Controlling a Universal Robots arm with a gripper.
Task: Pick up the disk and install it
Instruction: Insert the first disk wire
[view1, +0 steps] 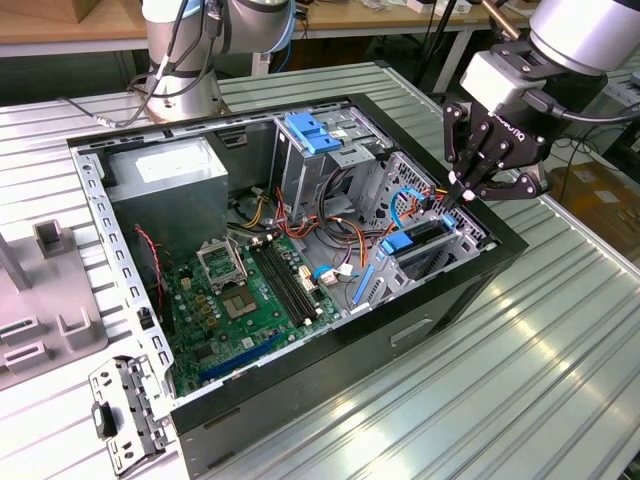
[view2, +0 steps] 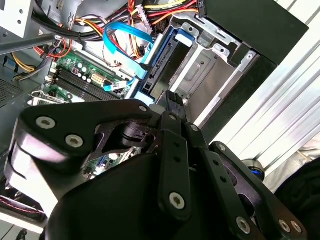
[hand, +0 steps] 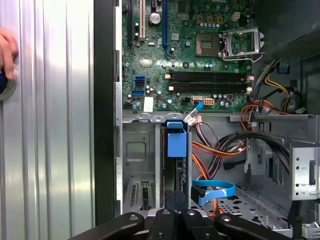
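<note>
Installation stage: my pincer (view1: 462, 192), clenched empty, rests against the disk (hand: 177, 145) standing in its drive bay (hand: 137, 155), exterior view's right; seating likely needs a straight push.

The silver-grey robot arm (view1: 585, 30) comes in from the exterior view's upper right. Its pale grey wrist block (view1: 497, 72) sits above the black two-fingered gripper (view1: 463, 193), which points steeply downward. The jaws are pressed together, tips meeting, in both wrist views as well.
</note>
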